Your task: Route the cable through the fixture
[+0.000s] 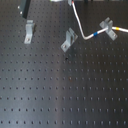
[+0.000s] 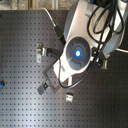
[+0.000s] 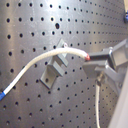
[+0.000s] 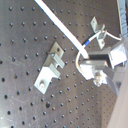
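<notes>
The cable [image 1: 81,27] is a white cord. In the first exterior view it runs down from the top edge, bends, and passes through the Y-shaped bracket [image 1: 106,26], with its blue band just before it and its yellow band just beyond. The fixture [image 1: 69,40] stands slanted at the middle, apart from the cable. In both wrist views my gripper [image 3: 93,62] [image 4: 88,64] is shut on the cable [image 3: 60,54] [image 4: 60,22] and holds it above and beside the fixture [image 3: 54,70] [image 4: 50,70], not in its notch. In the second exterior view the arm hides the gripper.
A narrow L-shaped bracket [image 1: 30,31] stands at the first exterior view's left. The black perforated breadboard [image 1: 60,95] carries everything. The Y-shaped bracket also shows in the second wrist view [image 4: 97,29]. The arm's body [image 2: 77,50] fills the middle of the second exterior view.
</notes>
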